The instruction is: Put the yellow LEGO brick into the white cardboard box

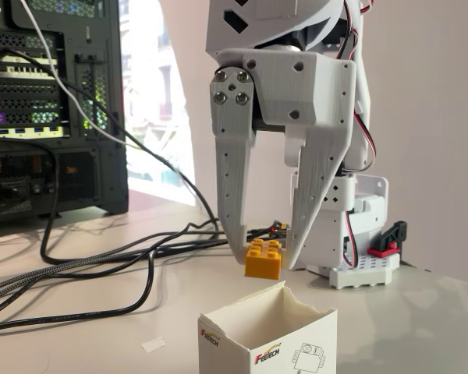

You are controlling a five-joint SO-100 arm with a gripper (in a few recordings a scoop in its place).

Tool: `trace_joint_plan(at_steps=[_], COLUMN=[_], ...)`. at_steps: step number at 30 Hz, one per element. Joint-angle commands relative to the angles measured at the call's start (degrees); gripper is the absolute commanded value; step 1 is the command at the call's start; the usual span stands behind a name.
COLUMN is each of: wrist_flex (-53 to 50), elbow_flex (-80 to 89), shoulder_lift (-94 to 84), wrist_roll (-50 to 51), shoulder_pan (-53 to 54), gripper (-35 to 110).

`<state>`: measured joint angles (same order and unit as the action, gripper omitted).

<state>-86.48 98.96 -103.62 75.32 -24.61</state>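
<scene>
Claw fingertips flank yellow LEGO brick.

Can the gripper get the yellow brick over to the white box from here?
Probably yes. The gripper has the yellow brick between its fingertips, above the table. The white box sits just in front with its top open, and nothing stands between them.
</scene>
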Motion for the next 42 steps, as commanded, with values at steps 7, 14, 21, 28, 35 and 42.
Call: trace_joint_plan(at_steps=[7,14,21,28,35,42], wrist_flex=[-2.37,-0.26,-0.88,3.78,10.81,21.97], elbow_flex=[-4.75,-2.55,-0.7,9.84,23.55,42.45], shoulder_lift=[-3.96,-6.68,-7.38,-15.64,-24.96,-38.5], wrist_roll=[0.26,-12.04,-32.52,-49.75,-57.48,-65.83], shoulder_pan=[-0.26,3.16,7.29,11.69,13.27,14.59], gripper=[12,-9,-9,-9,-8,-7])
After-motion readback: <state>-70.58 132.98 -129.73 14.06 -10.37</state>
